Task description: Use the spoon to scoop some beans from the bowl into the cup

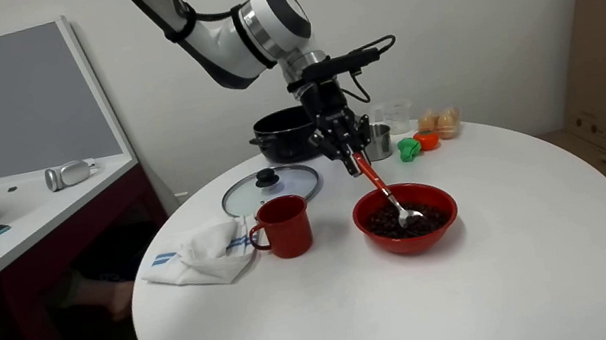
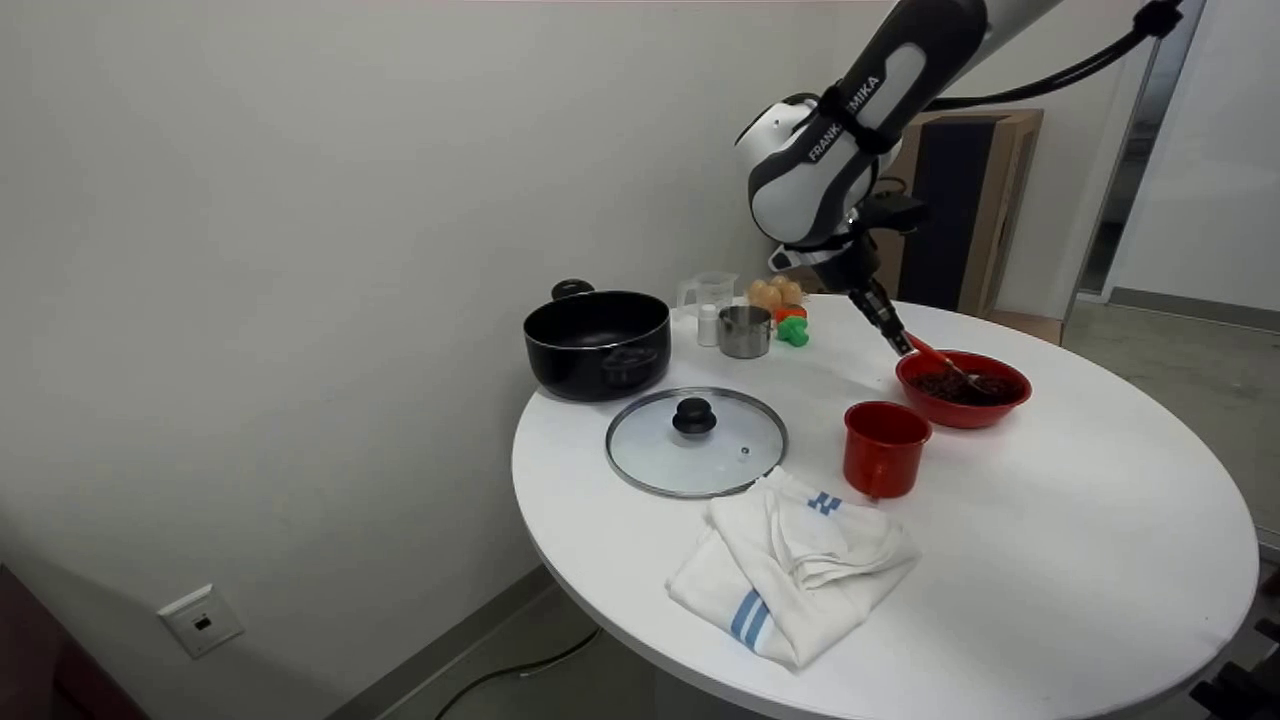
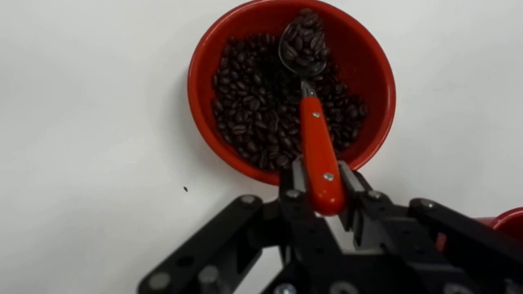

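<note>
Jaws clamp the orange-handled spoon (image 3: 315, 126), laden with coffee beans (image 3: 304, 44). Likely scooping; next, lift level toward the red mug (image 1: 291, 229).

White-and-black arm (image 1: 229, 52), black tool (image 3: 322, 169)

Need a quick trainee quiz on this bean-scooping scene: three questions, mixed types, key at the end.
1. Multiple choice: what does the claw hold? (a) the black pot (b) the spoon (c) the glass lid
2. True or false: in the wrist view, beans lie on the spoon's head.
3. Short answer: in both exterior views, what stands between the white towel and the red bowl?

Key: 1. b; 2. true; 3. the red mug.
</note>
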You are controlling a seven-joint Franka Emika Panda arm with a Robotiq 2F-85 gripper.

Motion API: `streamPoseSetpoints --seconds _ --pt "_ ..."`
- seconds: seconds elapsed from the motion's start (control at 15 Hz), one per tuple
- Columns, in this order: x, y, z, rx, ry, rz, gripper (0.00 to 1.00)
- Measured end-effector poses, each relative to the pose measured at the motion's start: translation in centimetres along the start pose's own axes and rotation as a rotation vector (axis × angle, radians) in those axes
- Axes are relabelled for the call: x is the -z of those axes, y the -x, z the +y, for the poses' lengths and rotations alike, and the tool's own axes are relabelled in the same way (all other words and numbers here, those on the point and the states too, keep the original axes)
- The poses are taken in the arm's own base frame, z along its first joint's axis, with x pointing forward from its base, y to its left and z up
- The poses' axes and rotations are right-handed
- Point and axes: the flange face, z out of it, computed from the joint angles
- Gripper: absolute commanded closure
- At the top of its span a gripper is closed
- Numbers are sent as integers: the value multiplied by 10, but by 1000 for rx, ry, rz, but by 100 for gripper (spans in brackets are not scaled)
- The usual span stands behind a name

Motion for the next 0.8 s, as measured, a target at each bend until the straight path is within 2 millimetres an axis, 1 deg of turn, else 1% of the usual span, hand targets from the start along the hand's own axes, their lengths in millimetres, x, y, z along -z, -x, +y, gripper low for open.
streamPoseSetpoints --seconds 0.2,0.4,0.8 --pt "8 -4 -1 7 -6 -35 95" --pt "17 -4 1 5 -6 -57 95" --pt "46 1 6 -7 24 -67 95"
